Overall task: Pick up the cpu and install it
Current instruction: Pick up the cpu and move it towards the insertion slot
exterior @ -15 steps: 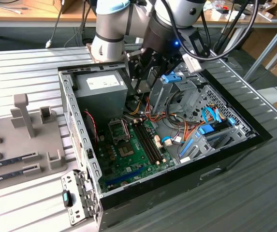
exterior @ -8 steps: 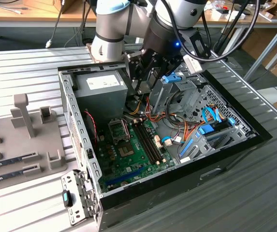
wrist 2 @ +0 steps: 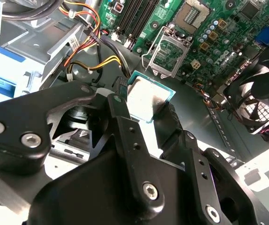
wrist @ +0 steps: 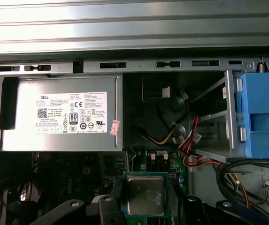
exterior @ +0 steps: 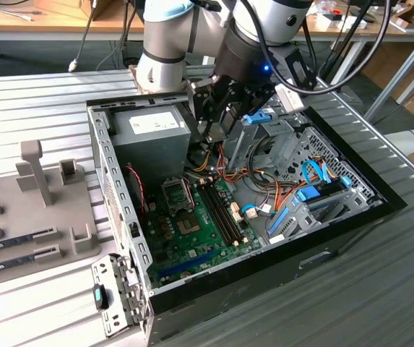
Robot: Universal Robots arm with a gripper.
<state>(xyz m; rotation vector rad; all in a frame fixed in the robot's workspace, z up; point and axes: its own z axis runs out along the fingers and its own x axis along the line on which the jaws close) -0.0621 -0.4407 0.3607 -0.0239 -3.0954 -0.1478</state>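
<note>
Exterior view: the arm [exterior: 192,32] enters from the upper edge of the frame. Its wrist tips steeply down into the open computer case [exterior: 120,238], which lies on the ribbed metal worktop [exterior: 40,94]. The gripper [exterior: 215,124] sits in the upper middle of the frame, just beside the grey power supply [exterior: 152,134] and above a bundle of coloured cables [exterior: 217,163]. It is well above the green motherboard [exterior: 210,217]. A grey tray [exterior: 44,210] of fixtures lies beside the case toward the exterior view's left.

Second wrist view: this gives the grasp itself. The gripper [wrist 2: 146,111] is closed on the cpu [wrist 2: 149,96]. One black finger [wrist 2: 118,110] presses on each of two opposite edges, and the silver lid faces the camera. The cpu hangs tilted over the case floor, apart from the board. Beyond it lies the socket [wrist 2: 192,15] with its hinged metal frame [wrist 2: 169,55] swung open. A black fan [wrist 2: 258,98] sits near the board's edge.

First wrist view: this looks along the gripper [wrist: 146,208] toward the case wall. The cpu [wrist: 146,194] shows square-on, with green edging around the metal top. Behind it are the labelled face of the power supply [wrist: 59,112], red, yellow and black cables [wrist: 186,140], and a blue drive cage [wrist: 261,117] beside them.
</note>
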